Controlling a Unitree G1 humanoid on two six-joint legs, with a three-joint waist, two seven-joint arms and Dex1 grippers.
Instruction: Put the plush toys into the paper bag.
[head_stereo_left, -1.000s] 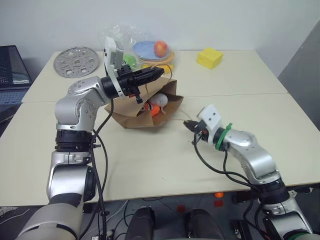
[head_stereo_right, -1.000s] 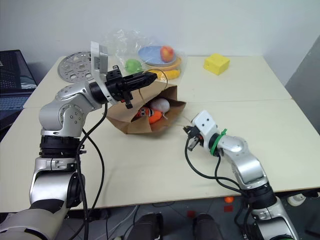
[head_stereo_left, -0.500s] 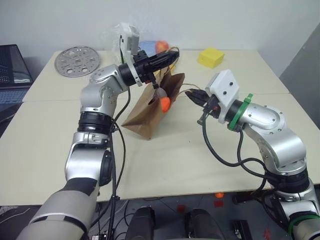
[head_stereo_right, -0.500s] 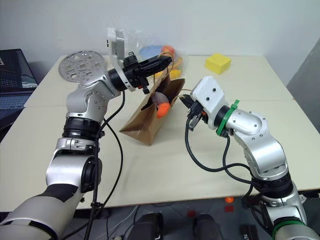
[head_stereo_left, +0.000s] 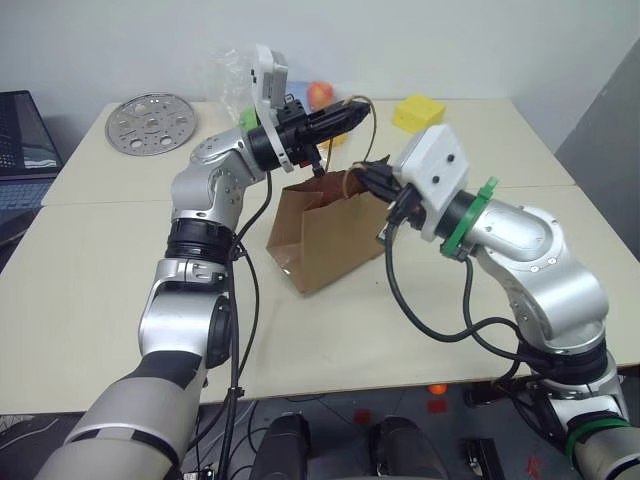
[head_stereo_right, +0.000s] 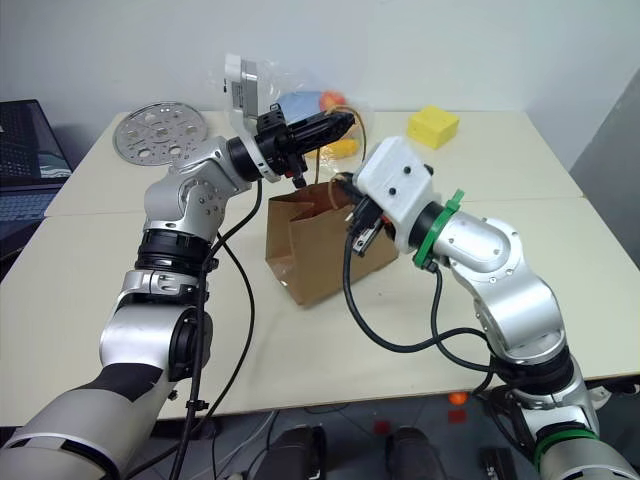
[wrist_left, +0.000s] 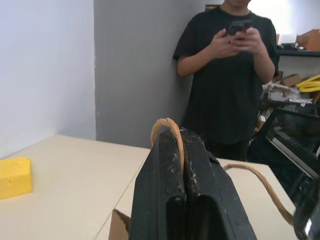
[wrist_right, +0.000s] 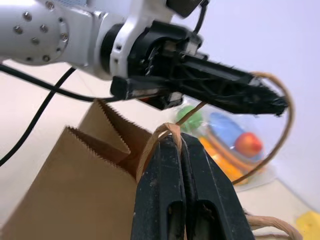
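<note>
We cannot see the plush toys, for the upright paper bag (head_stereo_left: 325, 238) shows us only its brown outer walls and the upper part of its inside; the clear bag of fruit (head_stereo_right: 300, 100) at the far side of the tabletop (head_stereo_left: 90, 290) lies largely behind the left arm, so its contents stay unclear; the laptop (head_stereo_left: 22, 135) at far left is cut by the frame; the person (wrist_left: 227, 75) loses head and legs to the edges of the left wrist view.
</note>
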